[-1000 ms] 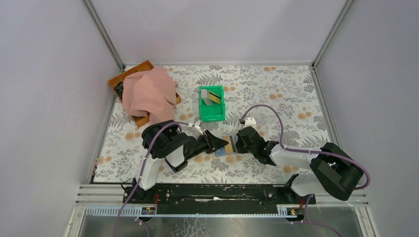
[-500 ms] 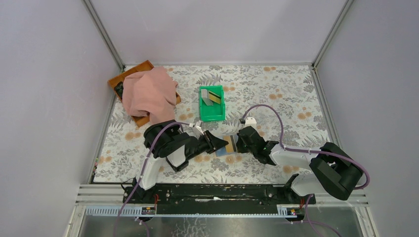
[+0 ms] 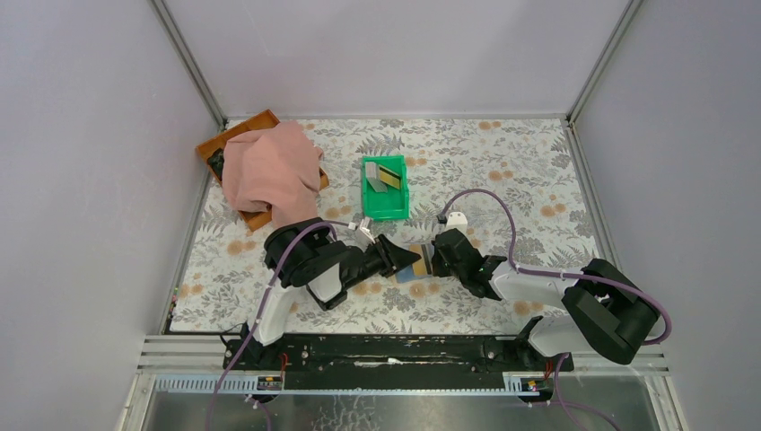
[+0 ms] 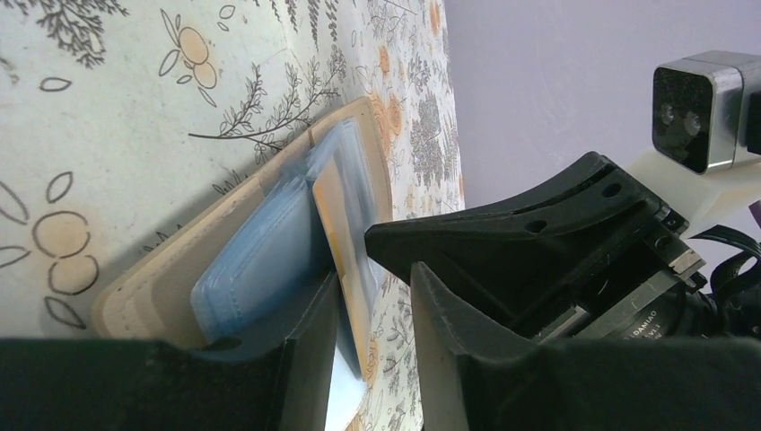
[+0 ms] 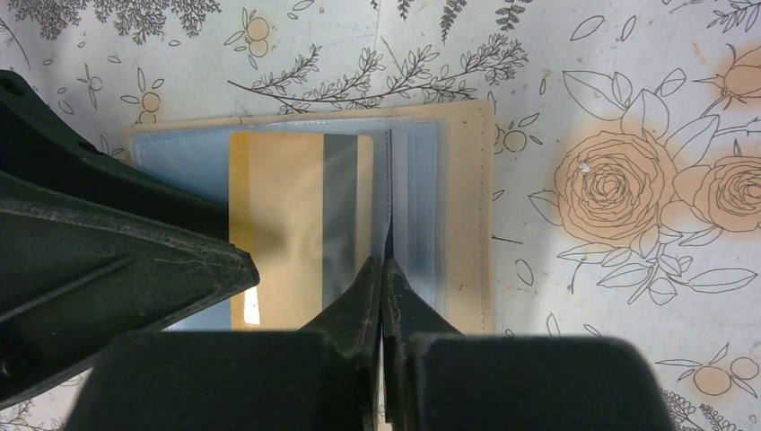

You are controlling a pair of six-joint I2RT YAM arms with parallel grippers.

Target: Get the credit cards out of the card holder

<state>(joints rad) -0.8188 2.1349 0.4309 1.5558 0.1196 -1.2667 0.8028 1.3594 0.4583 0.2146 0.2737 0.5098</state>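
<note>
The card holder lies open on the desk. The right jaws are pinched tight on its clear sleeve. The left jaws sit slightly apart, astride the yellow card. If the sleeve slips free, I reckon the holder drags along with the card.
</note>
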